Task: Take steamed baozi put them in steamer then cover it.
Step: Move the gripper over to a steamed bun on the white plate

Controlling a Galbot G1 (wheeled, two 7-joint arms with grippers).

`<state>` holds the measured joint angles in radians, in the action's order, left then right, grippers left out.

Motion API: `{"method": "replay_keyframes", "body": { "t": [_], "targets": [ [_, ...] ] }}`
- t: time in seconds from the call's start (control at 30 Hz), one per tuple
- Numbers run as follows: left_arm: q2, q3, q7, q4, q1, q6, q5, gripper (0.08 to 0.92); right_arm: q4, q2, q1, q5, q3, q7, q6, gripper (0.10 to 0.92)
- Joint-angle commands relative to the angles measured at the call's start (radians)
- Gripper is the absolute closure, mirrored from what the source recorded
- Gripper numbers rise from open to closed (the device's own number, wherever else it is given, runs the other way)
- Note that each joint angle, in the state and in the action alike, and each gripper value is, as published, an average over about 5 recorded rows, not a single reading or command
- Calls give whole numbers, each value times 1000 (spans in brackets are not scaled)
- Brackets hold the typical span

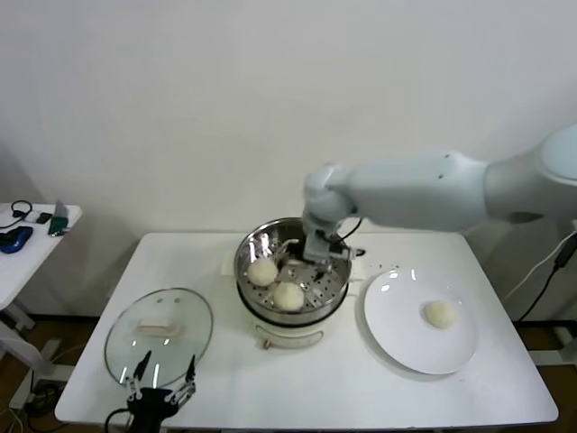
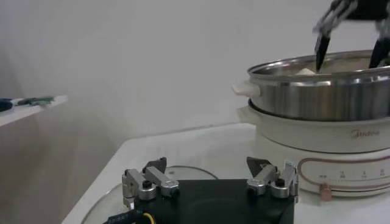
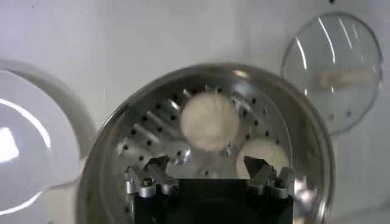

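Observation:
The steamer (image 1: 255, 248) stands mid-table on its cream base. Two baozi (image 1: 262, 271) (image 1: 288, 295) lie on its perforated tray; the right wrist view shows them too (image 3: 209, 120) (image 3: 262, 155). My right gripper (image 1: 317, 262) hangs open and empty just inside the pot (image 3: 109, 182), above the tray next to the buns (image 3: 206, 163). Another baozi (image 1: 439, 313) lies on the white plate (image 1: 406, 347). The cover (image 1: 159, 336) lies flat on the table at the left. My left gripper (image 1: 160, 386) is open and empty at the table's front edge, just in front of the cover (image 2: 207, 164).
The plate (image 3: 24, 152) sits right of the steamer, near the table's right edge. A small side table (image 1: 27, 236) with headphones and small items stands far left. The left wrist view shows the steamer (image 2: 329, 97) and the right gripper's fingers (image 2: 321, 49) above it.

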<state>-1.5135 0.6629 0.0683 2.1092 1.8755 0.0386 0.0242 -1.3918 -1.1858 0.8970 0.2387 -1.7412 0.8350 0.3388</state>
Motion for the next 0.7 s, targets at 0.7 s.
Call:
{"method": "replay_keyframes", "body": {
  "t": [0.7],
  "targets": [
    [-12, 4, 6, -18, -12, -15, 15, 177, 0, 685, -310, 96, 16, 38, -615, 203]
  ]
}}
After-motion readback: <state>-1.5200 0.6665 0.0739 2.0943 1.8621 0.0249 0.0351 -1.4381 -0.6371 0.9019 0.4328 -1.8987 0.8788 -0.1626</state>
